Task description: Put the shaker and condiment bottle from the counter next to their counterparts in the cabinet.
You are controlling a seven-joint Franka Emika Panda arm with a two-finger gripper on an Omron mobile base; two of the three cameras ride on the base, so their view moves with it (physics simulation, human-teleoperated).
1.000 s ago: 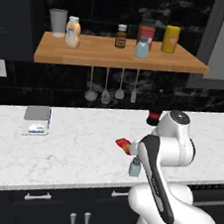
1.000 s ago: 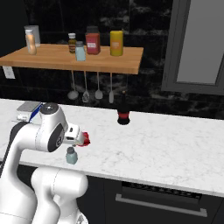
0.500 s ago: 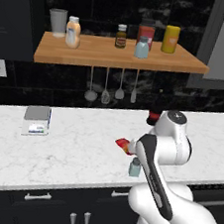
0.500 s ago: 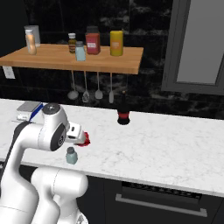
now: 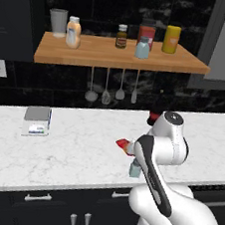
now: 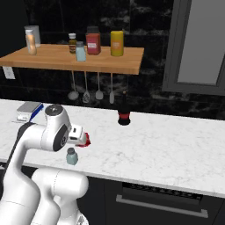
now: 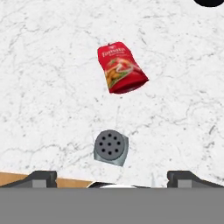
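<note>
Left base view, arm: the white arm rises at the near right and bends forward over the counter (image 5: 75,145); its links cover the hand, which seems to hang above the two counter items, as though lining up for a pick.
Left base view, task items: the shaker (image 5: 135,169) stands upright near the counter's near edge, just beside the arm; a sliver of the red condiment bottle (image 5: 123,145) shows a little farther back and left.
Left base view, cabinet: the wooden cabinet (image 5: 116,61) carries, left to right, a grey cup (image 5: 58,22), a pale orange bottle (image 5: 73,32), a small dark brown bottle (image 5: 122,36), a second pale shaker (image 5: 142,49) in front of a red-labelled jar (image 5: 147,32), and a tall yellow bottle (image 5: 171,39). The counterparts probably mark where the items belong.
Right base view, layout: shaker (image 6: 71,156) near the front edge, condiment bottle (image 6: 85,139) just behind it by the wrist; a dark bottle (image 6: 124,115) stands farther back, well apart.
Right base view, contents: I cannot tell what the jars and bottles hold.
Hand view, gripper: the gripper (image 7: 111,178) has its two tips spread wide with nothing between them.
Hand view, targets: the shaker's (image 7: 111,147) perforated cap faces the camera, so it stands upright just ahead of the tips; the condiment bottle (image 7: 121,68) lies flat on the marble farther on, apart from it.
Hand view, judgement: neither item is lifted yet; the shaker looks the likelier first pick.
</note>
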